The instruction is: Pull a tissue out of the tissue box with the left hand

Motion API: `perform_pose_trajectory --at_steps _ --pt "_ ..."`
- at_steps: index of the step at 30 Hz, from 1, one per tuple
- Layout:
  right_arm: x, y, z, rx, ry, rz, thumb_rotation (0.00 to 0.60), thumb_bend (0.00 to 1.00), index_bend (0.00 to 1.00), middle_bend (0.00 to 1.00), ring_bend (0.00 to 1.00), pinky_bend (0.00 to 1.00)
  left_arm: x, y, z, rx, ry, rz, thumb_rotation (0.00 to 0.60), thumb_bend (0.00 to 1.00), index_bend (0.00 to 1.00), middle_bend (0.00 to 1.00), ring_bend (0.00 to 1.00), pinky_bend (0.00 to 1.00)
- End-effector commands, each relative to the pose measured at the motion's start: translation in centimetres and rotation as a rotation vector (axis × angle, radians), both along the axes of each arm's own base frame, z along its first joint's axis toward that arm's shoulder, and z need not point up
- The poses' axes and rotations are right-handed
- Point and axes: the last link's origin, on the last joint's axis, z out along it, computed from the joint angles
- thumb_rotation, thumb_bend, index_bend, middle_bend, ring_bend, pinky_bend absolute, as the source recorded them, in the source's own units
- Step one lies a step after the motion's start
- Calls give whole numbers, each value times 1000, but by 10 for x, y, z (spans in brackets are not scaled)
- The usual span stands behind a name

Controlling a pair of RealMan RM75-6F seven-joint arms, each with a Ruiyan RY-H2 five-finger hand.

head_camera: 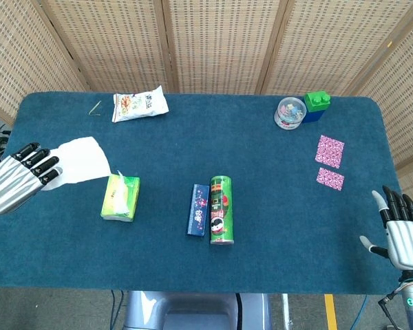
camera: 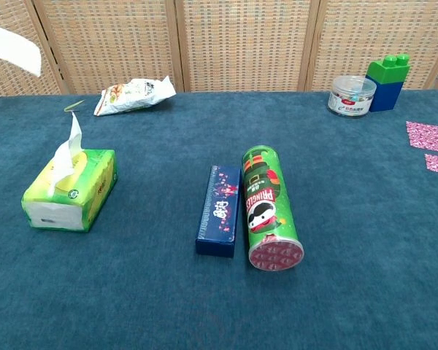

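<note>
At the far left of the head view the left hand [head_camera: 17,180] hung above the table's edge with its dark fingers curled onto one end of a white tissue [head_camera: 81,160] — the sheet spread flat out to the right of the hand, free of the box. It was held high and well to the side, most likely so that the sheet cleared the slot entirely; in the chest view only a corner of it showed at the top left, and the hand itself fell outside that frame. By the look of things the pull was done, or very nearly so.

Just to the right and a little lower sat the tissue box [camera: 67,188], green and yellow, resting flat on the blue table [head_camera: 261,158]. A fresh sheet stood upright out of its slot, which suggested the pack fed as it should, the next one drawn up behind the one removed. The box lay well apart from the hand.

Further right a blue carton [camera: 220,210] and a Pringles can [camera: 269,208] lay side by side near the middle, the can on its side with its base toward the chest camera. A snack bag [head_camera: 139,104] lay at the back.

At the far right edge the right hand [head_camera: 401,230] stood idle — fingers apart and pointing upward, nothing in it, touching nothing.
</note>
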Motion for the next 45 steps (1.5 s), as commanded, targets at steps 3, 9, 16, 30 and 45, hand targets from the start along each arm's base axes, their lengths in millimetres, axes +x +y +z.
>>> perform_pose_trajectory --at_steps 3,9,16,30,45 --pt "1 0 -1 4 1 4 600 208 0 0 0 0 -53 -6 -25 -76 -11 242 600 621 827 559 450 428" --pt "0 -1 -3 15 5 -2 600 208 0 0 0 0 -84 -9 -56 -125 -65 391 600 607 827 560 450 428" --pt "0 -1 -5 22 9 -4 600 208 0 0 0 0 -104 -17 -106 -193 -75 485 600 571 827 559 451 431" --pt "0 -1 -4 20 3 -2 600 208 0 0 0 0 -114 -59 -125 -323 -78 648 600 0 1 0 0 59" --pt "6 5 5 -9 -25 30 600 208 0 0 0 0 -81 -119 -36 -227 -455 669 600 0 0 0 0 0"
